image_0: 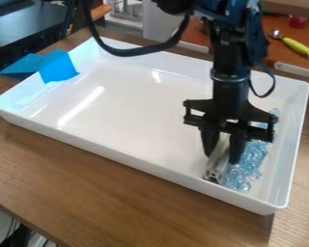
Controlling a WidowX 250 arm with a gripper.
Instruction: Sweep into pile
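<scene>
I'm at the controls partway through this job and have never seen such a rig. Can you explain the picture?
There is one picture, from a fixed camera looking down at a slant. The black machine coming in from the top is a robot arm. Its tool hangs inside a white tray on a wooden table and grips a pale bar between its two fingers. Beside the bar, toward the tray's right end, lie clear bluish pieces, loosely gathered in a strip. Blue sheet material hangs over the tray's far-left edge.
</scene>
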